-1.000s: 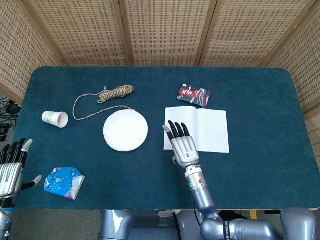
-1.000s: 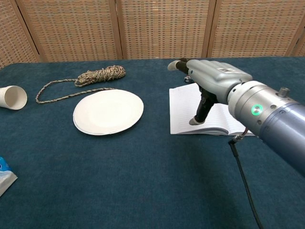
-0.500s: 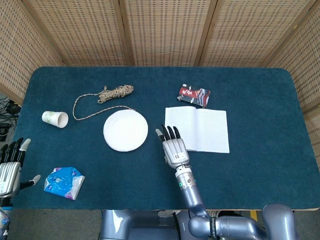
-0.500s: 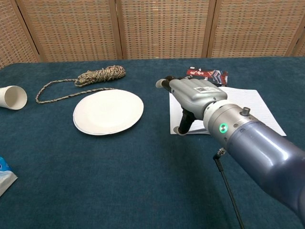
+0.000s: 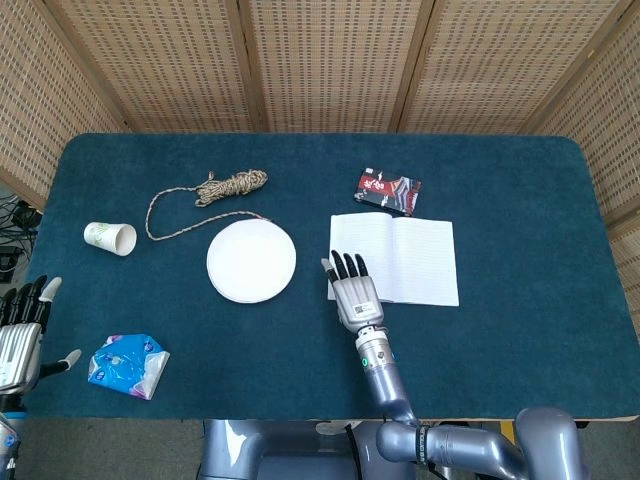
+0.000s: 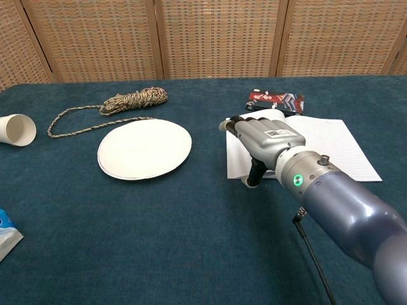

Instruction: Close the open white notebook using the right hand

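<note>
On the blue table (image 5: 520, 180) lie one open white notebook (image 5: 415, 255), one white paper plate (image 5: 251, 261), one paper cup (image 5: 110, 238) on its side, one coil of rope (image 5: 228, 186), one red snack packet (image 5: 388, 190) and one blue printed packet (image 5: 128, 365). Two robot hands show: the right hand (image 5: 352, 291) and the left hand (image 5: 20, 330).

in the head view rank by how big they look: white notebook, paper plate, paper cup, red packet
1. white notebook
2. paper plate
3. red packet
4. paper cup; it looks close in size to the packet, so their order is unsure.
</note>
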Robot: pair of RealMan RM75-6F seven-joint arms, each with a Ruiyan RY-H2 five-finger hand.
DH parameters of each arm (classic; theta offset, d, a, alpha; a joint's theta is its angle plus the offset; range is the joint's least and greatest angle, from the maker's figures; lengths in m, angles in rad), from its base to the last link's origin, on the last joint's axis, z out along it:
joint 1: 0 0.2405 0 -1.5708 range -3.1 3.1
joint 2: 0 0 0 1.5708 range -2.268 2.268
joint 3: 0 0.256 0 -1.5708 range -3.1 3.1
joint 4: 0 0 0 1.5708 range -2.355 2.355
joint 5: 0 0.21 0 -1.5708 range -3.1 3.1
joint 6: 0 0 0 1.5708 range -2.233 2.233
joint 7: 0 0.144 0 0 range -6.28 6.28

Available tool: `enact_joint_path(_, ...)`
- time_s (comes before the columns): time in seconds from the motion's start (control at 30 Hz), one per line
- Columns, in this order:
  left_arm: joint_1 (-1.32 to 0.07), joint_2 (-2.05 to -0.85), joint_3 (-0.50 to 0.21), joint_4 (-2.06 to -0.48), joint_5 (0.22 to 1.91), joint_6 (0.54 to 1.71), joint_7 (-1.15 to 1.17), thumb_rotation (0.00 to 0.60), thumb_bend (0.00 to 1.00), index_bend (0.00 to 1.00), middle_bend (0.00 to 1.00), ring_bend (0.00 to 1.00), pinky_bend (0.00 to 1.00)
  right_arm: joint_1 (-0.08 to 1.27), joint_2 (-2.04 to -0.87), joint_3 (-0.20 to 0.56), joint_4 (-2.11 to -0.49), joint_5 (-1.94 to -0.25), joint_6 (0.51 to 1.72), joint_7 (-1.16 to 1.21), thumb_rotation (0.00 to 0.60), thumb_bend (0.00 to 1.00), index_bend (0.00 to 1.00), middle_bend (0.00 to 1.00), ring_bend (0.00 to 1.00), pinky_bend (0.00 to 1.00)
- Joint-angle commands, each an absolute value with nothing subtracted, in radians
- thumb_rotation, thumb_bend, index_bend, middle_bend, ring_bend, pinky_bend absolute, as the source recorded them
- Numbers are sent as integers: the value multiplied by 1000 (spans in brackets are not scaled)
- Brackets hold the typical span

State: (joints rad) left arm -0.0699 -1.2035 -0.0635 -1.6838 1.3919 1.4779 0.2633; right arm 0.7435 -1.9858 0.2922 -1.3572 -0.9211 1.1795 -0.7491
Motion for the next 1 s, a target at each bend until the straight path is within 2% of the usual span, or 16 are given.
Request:
enact_joint_path(0.03, -71, -1204, -63, -1684, 1393, 1478, 264, 600, 97, 0, 0, 0, 0, 740, -1987, 287, -1342, -919, 1172, -737, 600, 441, 0, 0, 0, 0)
enact_joint_path(1.0, -68, -1199, -57, -1703, 1412, 1497, 264, 600, 100, 0, 0, 0, 0, 748, -1993, 303, -1218, -896, 1118, -679, 600, 442, 3, 0, 0, 0)
